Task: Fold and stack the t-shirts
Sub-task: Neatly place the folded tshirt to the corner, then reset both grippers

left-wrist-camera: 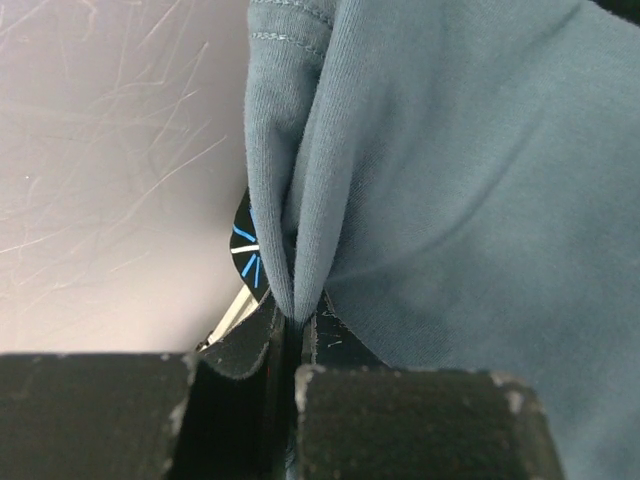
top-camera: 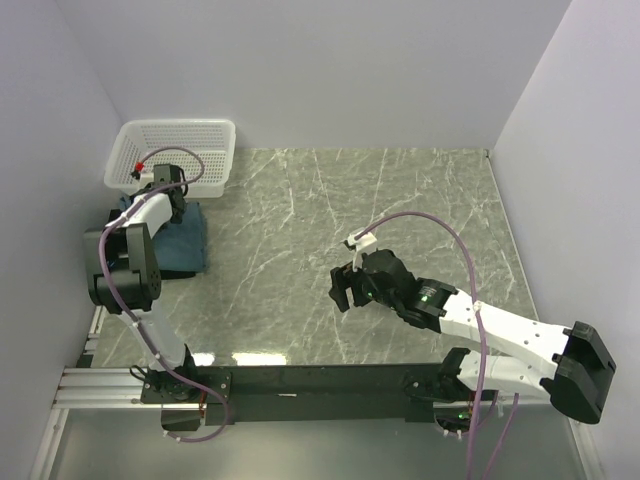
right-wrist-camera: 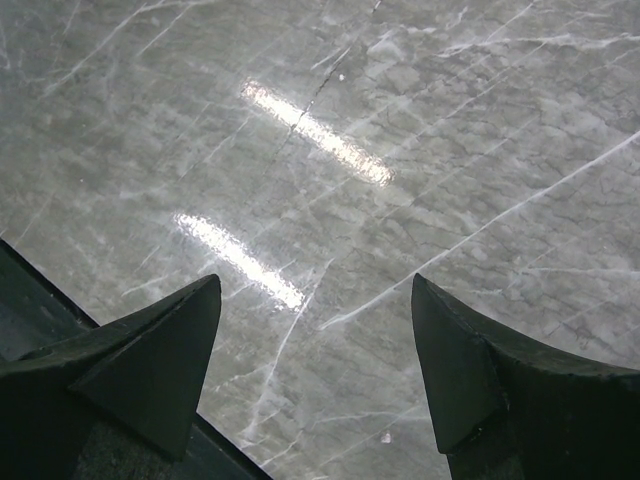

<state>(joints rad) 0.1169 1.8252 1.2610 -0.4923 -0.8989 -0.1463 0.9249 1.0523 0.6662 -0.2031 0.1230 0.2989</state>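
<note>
- Left arm (top-camera: 125,260): reaches from its base along the desk's (top-camera: 400,200) left edge, wrist tipped down just before the white basket (top-camera: 180,150).
- Left jaws: closed, pinching a raised fold of the slate-blue t-shirt (left-wrist-camera: 450,200).
- Slate-blue t-shirt: folded into a rectangle at the far-left of the desk beside the basket; the pinched fold runs straight away from the jaws; overall long axis unclear under the arm.
- Black t-shirt (left-wrist-camera: 245,250): a sliver with blue starburst shows beneath the blue one.
- Right arm (top-camera: 490,330): stretched low toward desk centre.
- Right jaws: wide apart, empty, above bare desk.
</note>
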